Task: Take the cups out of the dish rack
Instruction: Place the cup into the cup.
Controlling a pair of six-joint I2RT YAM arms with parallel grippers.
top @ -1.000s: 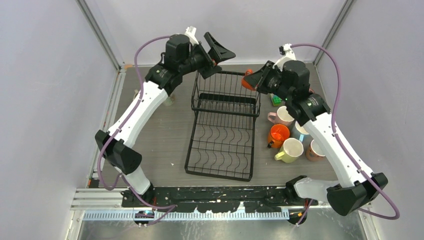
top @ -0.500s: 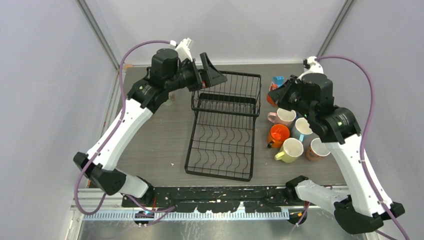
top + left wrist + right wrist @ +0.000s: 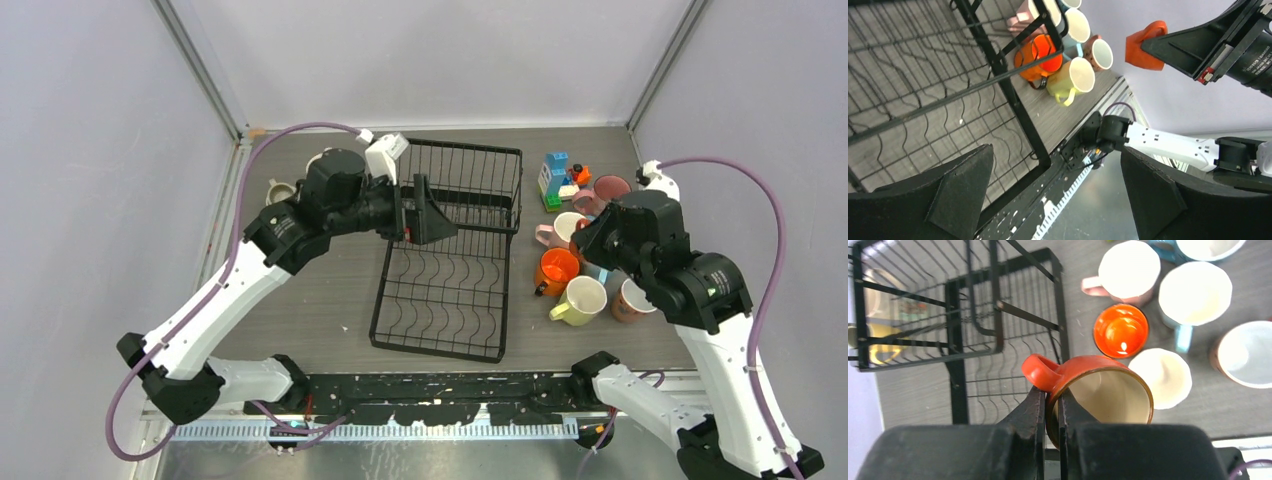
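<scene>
Above the dish rack (image 3: 447, 262), in the top view, the left gripper (image 3: 425, 212) hangs; its wrist view shows fingers (image 3: 963, 185) spread wide, empty; the right wrist view shows the right gripper (image 3: 1050, 405) clamping the wall of an orange mug (image 3: 1100, 390) above the set-down cups (image 3: 1193, 292), probably for placing, pale shapes (image 3: 870, 332) behind the basket wires blurred.

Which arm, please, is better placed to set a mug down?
Right: the right claw grips the orange ceramic mug above the unloaded mugs; the left claw is open, empty, over the black wire rack.
</scene>
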